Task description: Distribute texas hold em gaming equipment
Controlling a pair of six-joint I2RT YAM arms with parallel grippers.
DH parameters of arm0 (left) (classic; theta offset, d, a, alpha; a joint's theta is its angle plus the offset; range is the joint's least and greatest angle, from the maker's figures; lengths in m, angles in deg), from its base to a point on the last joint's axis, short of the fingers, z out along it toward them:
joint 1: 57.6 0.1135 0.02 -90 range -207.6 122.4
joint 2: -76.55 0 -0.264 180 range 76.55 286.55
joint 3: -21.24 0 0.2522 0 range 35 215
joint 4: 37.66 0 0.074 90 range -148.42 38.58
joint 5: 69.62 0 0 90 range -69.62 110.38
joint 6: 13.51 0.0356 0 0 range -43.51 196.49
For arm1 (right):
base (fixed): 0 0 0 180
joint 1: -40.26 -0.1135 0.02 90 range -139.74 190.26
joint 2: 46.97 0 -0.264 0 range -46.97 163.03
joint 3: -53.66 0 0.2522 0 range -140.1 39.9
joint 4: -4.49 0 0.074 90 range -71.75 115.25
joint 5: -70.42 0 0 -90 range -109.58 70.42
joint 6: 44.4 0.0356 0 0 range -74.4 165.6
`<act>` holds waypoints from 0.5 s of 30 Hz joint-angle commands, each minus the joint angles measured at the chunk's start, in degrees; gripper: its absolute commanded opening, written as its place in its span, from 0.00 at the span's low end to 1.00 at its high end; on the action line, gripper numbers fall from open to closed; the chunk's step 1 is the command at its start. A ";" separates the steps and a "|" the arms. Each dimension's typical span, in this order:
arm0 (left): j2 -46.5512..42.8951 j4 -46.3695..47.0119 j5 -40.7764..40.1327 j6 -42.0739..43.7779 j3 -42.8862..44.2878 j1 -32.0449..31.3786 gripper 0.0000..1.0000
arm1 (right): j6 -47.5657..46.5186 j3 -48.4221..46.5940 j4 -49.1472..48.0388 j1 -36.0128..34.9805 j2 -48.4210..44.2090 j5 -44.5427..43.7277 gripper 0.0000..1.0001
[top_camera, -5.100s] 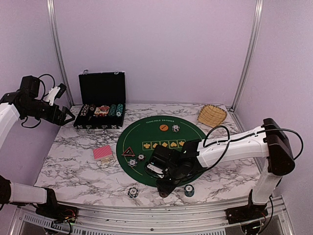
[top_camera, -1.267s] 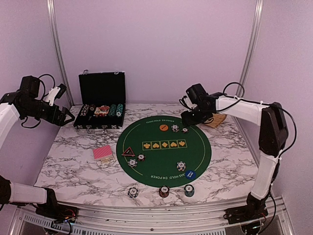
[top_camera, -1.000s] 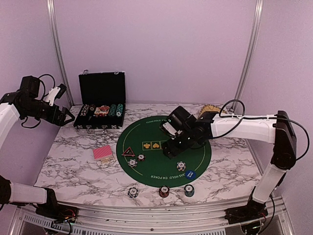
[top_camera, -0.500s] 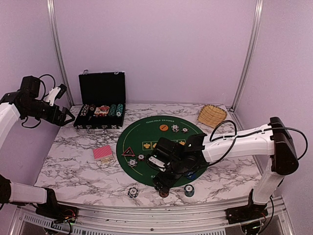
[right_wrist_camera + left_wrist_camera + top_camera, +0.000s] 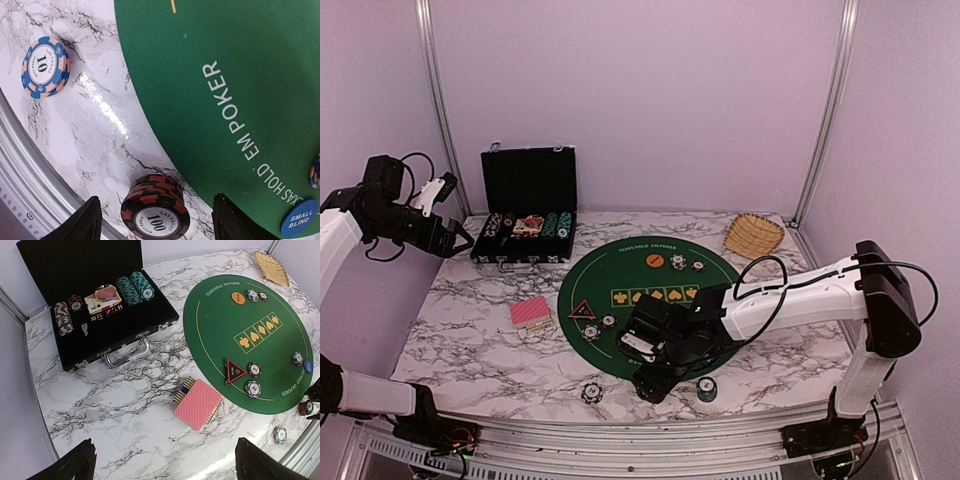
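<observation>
Right pincer (image 5: 156, 199), open, straddles a red-black chip stack (image 5: 156, 216) marked "LAS VEGAS 100" on the desk (image 5: 95, 125), at the edge of the green mat (image 5: 215, 75) lettered "TEXAS HOLD EM POKER". A blue button (image 5: 300, 218) reads "SMALL BLIND". Left pincer (image 5: 165, 442) is open, empty.

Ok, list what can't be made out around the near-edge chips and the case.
- Top view: red 100 stack mostly hidden beneath the right gripper.
- Right wrist view: blue-edged chip cut off by the right edge, value unreadable.
- Top view: chips in the black case too small to read.
</observation>
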 commanded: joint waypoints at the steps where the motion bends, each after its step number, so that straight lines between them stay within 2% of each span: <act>1: 0.32 -1.18 0.73 -0.03 0.26 0.02 0.99 | 0.91 0.75 -1.59 -0.51 0.38 0.19 0.71; 15: -0.12 -1.20 0.65 -0.11 0.67 0.02 0.99 | 0.63 1.41 -1.59 -0.51 0.89 -0.14 0.58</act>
